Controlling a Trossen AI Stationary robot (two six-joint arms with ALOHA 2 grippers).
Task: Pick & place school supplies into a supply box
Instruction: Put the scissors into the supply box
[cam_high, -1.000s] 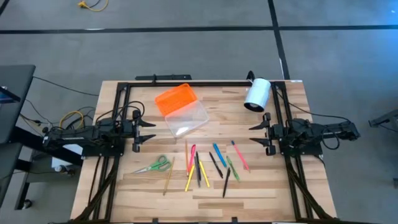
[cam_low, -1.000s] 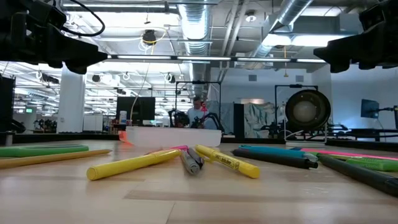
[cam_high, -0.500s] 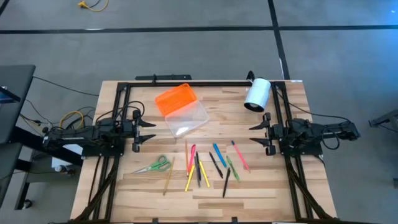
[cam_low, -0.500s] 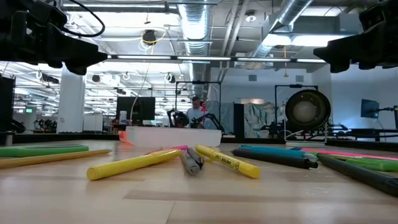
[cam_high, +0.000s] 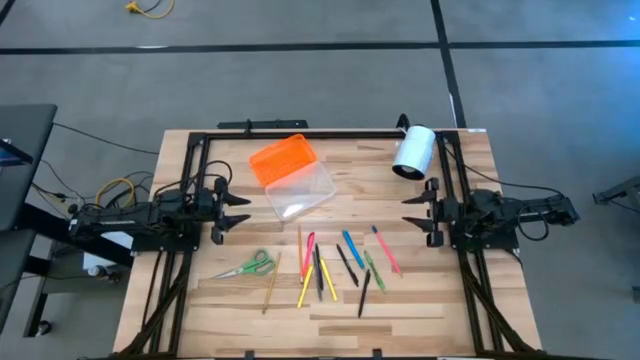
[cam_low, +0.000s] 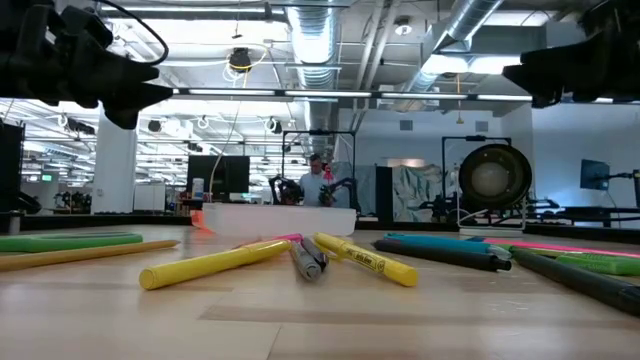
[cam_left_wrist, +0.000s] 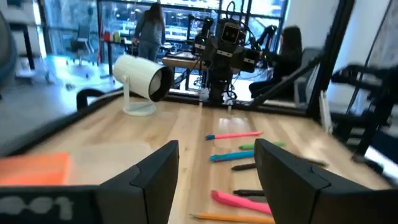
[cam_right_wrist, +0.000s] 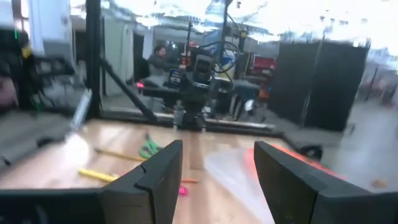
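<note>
Both arms wait at the sides of the wooden surface (cam_high: 330, 300). The left hand (cam_high: 236, 212) hangs at the left edge with its fingers apart and empty; the right hand (cam_high: 413, 212) hangs at the right edge, fingers also apart and empty. In the low view only dark parts of the arms show at the upper corners, cut off by the frame.

The box (cam_high: 300, 192), its clear base open, lies toward the far left of the surface, with the orange lid (cam_high: 281, 158) just behind it, touching. In the low view the box (cam_low: 278, 216) is a pale strip, the lid mostly hidden behind it.

The scissors (cam_high: 248, 266) lie near the front left, beside a wood-coloured pencil (cam_high: 270, 283). The pens (cam_high: 340, 265) are spread in a loose row in the front middle: pink, yellow, blue, green, black. Some overlap, so an exact count is hard. In the low view a yellow pen (cam_low: 365, 258) carries dark print, too small to read.

A white cylinder (cam_high: 412, 151) stands at the far right corner. A person (cam_low: 316, 180) shows small in the room behind.
</note>
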